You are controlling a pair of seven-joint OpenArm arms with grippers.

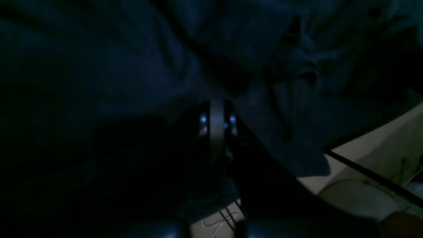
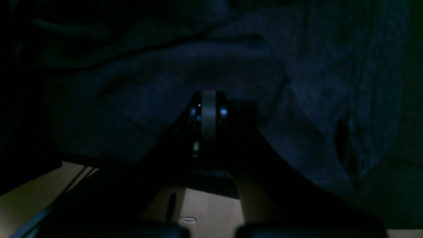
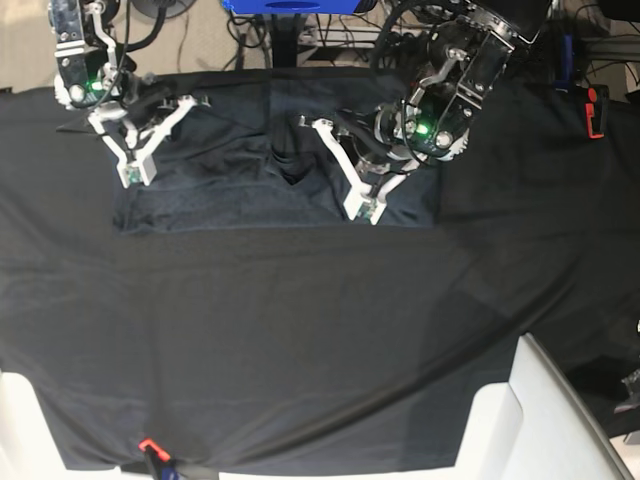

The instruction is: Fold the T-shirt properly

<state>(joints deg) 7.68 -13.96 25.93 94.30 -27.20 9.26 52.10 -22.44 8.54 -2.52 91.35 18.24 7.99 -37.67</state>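
Left wrist view: my left gripper is shut and empty, resting on the T-shirt, which bunches just ahead of the tips. Right wrist view: my right gripper is clamped on the T-shirt's cloth, spread ahead and to the right. Base view: the right tip sits near the left edge and the left tip well inward on the folded shirt on the black table cover. I judge I should sweep the left gripper over the cloth while the right stays put. No readable writing anywhere.

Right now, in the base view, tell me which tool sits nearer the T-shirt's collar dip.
The left tool. It is on the view's right, just beside the dark V-shaped dip in the T-shirt; the right tool is at the shirt's far left edge.
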